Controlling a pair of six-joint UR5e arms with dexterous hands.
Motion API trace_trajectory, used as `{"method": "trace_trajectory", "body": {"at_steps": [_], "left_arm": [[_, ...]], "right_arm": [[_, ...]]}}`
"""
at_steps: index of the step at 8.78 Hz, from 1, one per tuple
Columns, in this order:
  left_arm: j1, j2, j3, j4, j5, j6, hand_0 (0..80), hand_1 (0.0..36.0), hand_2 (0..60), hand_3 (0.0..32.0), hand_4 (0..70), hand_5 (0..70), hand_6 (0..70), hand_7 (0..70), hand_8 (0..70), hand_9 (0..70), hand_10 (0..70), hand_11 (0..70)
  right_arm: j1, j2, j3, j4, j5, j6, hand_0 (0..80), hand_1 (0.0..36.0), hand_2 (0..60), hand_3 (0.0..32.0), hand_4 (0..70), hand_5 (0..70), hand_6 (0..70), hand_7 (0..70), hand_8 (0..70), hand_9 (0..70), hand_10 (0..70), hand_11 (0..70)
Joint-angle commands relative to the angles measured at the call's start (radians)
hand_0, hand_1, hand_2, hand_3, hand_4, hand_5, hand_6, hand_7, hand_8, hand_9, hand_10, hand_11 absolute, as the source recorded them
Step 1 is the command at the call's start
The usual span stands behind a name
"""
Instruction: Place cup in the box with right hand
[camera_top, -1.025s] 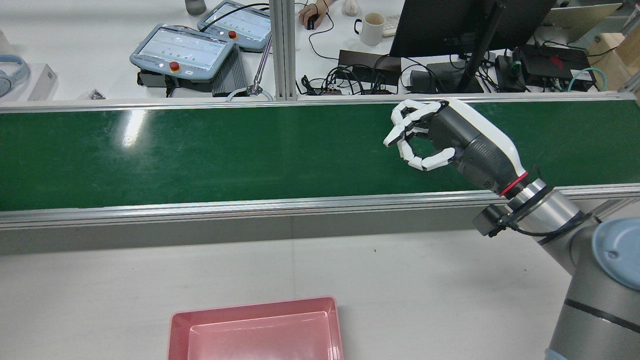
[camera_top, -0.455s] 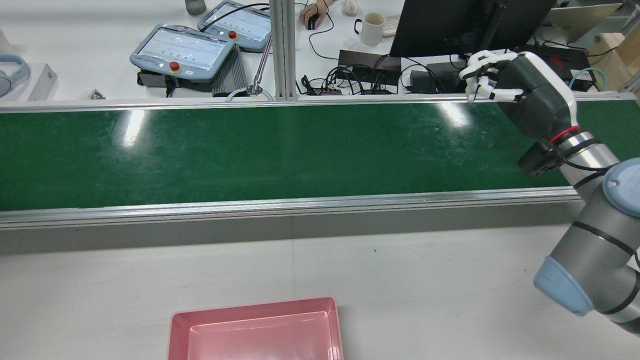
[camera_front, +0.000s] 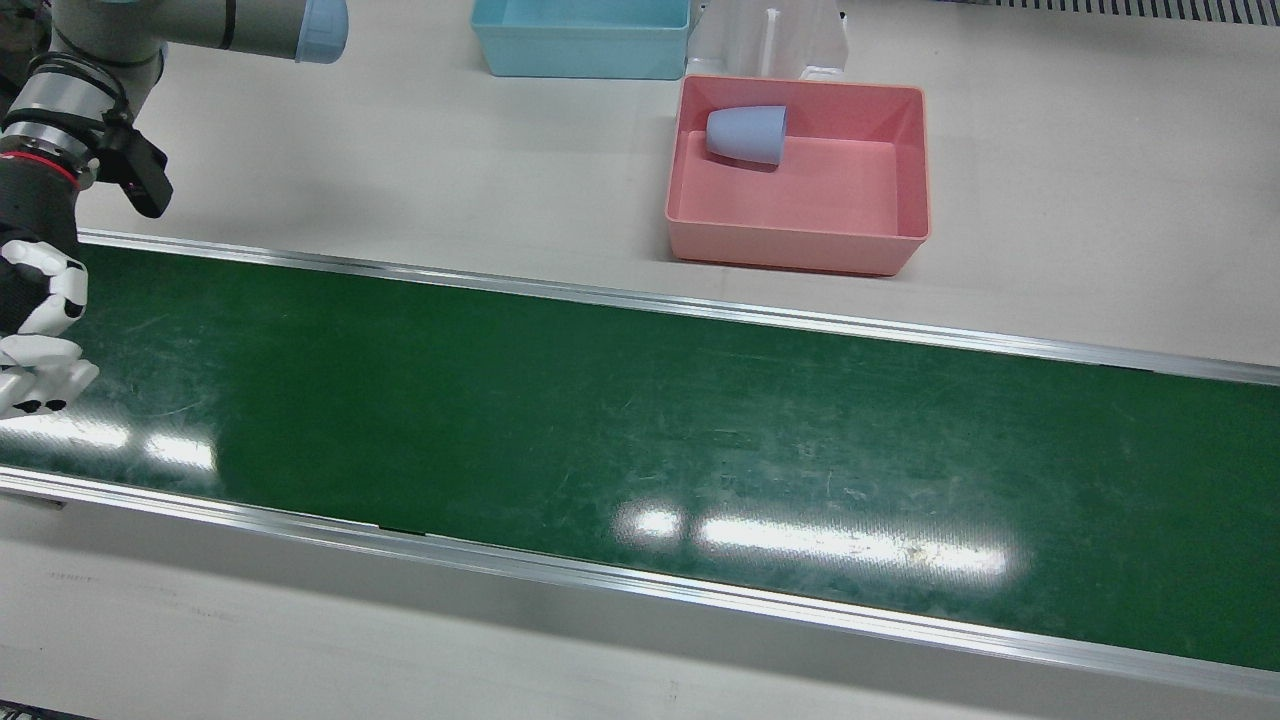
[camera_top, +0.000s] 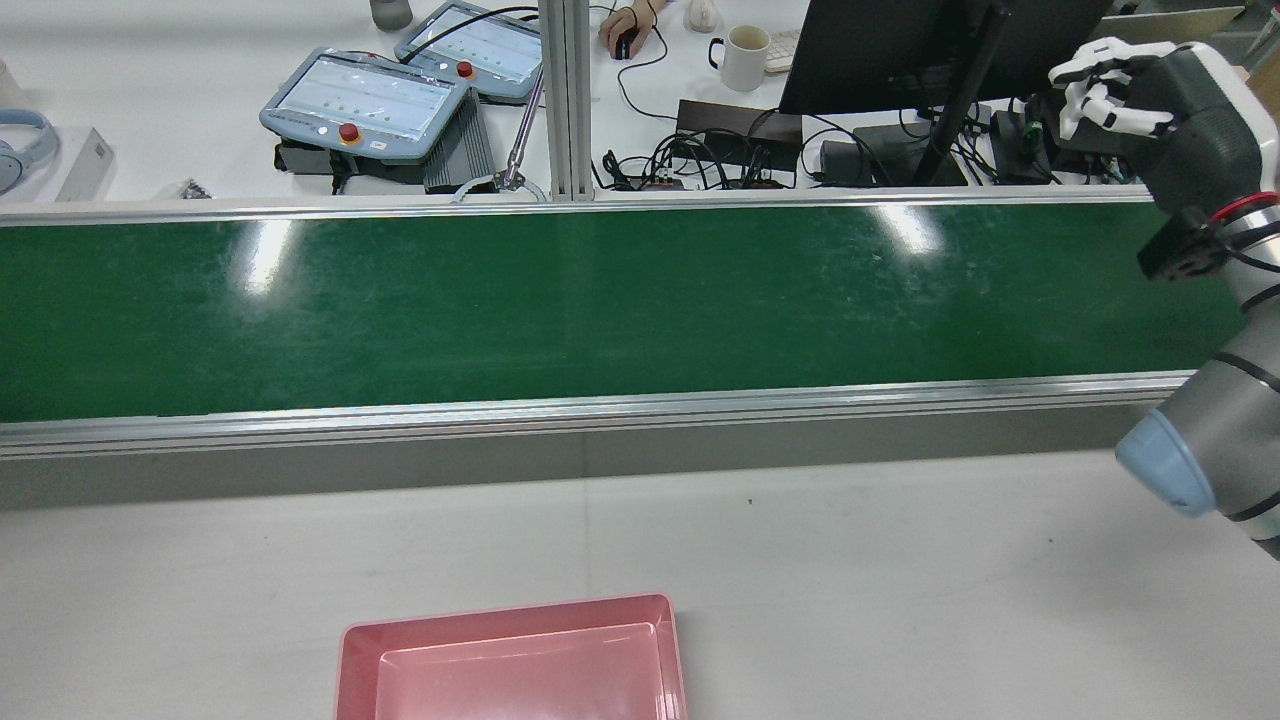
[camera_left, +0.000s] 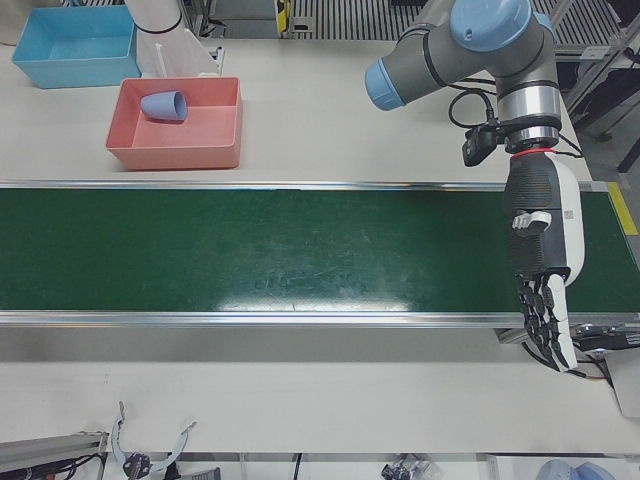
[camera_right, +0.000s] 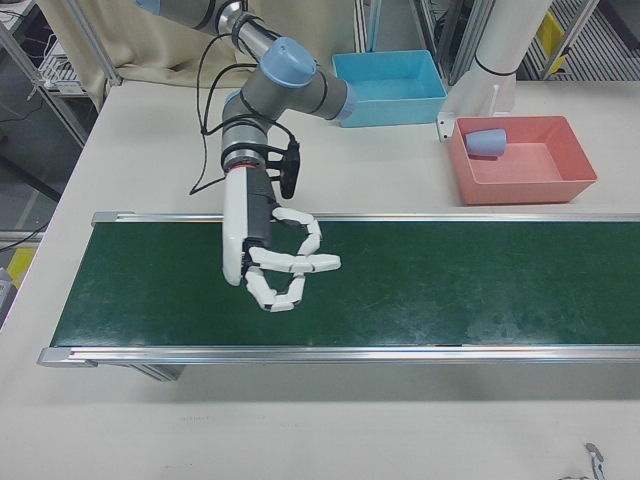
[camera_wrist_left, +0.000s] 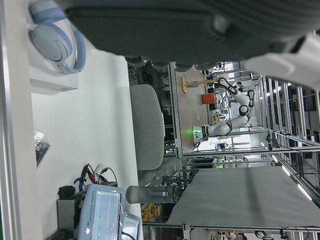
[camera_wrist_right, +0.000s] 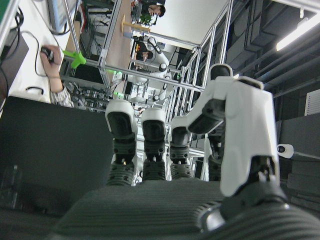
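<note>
A pale blue cup (camera_front: 745, 133) lies on its side in the far left corner of the pink box (camera_front: 905, 215). It also shows in the left-front view (camera_left: 163, 104) and the right-front view (camera_right: 487, 142). In the rear view only the box's far rim (camera_top: 510, 608) shows and the cup is out of frame. My right hand (camera_top: 1165, 95) is raised above the belt's far right end, far from the box, fingers loosely curled and holding nothing; it also shows in the right-front view (camera_right: 268, 258) and the front view (camera_front: 35, 320). My left hand (camera_left: 540, 255) hangs over the belt's other end, fingers straight, empty.
The green conveyor belt (camera_front: 640, 420) runs between the box and the operators' desk. A blue box (camera_front: 583, 38) stands beside the pink one, with a white pedestal (camera_front: 770, 40) between them. Two teach pendants (camera_top: 365, 100), a mug (camera_top: 743, 55) and a monitor (camera_top: 900, 50) lie beyond the belt.
My right hand has swung from above the middle-right of the belt to the far right and upward, staying empty. The pink box has not moved.
</note>
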Motion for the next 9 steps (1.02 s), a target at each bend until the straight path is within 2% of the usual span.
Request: {"method": "trace_trajectory", "body": {"at_steps": [1,4,8,9], "left_arm": [[0.0,0.0,0.0,-0.001,0.0,0.0,0.0,0.0,0.0,0.0,0.0,0.0,0.0,0.0,0.0,0.0,0.0,0.0],[0.0,0.0,0.0,-0.001,0.0,0.0,0.0,0.0,0.0,0.0,0.0,0.0,0.0,0.0,0.0,0.0,0.0,0.0],[0.0,0.0,0.0,-0.001,0.0,0.0,0.0,0.0,0.0,0.0,0.0,0.0,0.0,0.0,0.0,0.0,0.0,0.0],[0.0,0.0,0.0,-0.001,0.0,0.0,0.0,0.0,0.0,0.0,0.0,0.0,0.0,0.0,0.0,0.0,0.0,0.0]], "right_arm": [[0.085,0.0,-0.111,0.01,-0.006,0.004,58.6,31.4,60.0,0.0,70.0,12.7,30.4,70.0,44.4,67.4,41.8,59.3],[0.178,-0.003,-0.146,0.015,-0.021,0.001,58.2,30.1,59.4,0.0,70.0,12.5,30.9,70.0,45.7,69.1,43.1,61.1],[0.226,-0.002,-0.16,0.016,-0.034,-0.001,58.2,29.6,57.7,0.0,70.0,12.5,30.9,70.0,45.6,68.9,42.9,60.8],[0.243,-0.003,-0.159,0.03,-0.067,-0.004,56.3,27.8,59.4,0.0,70.0,12.2,32.6,70.0,47.7,70.0,45.4,64.0]]}}
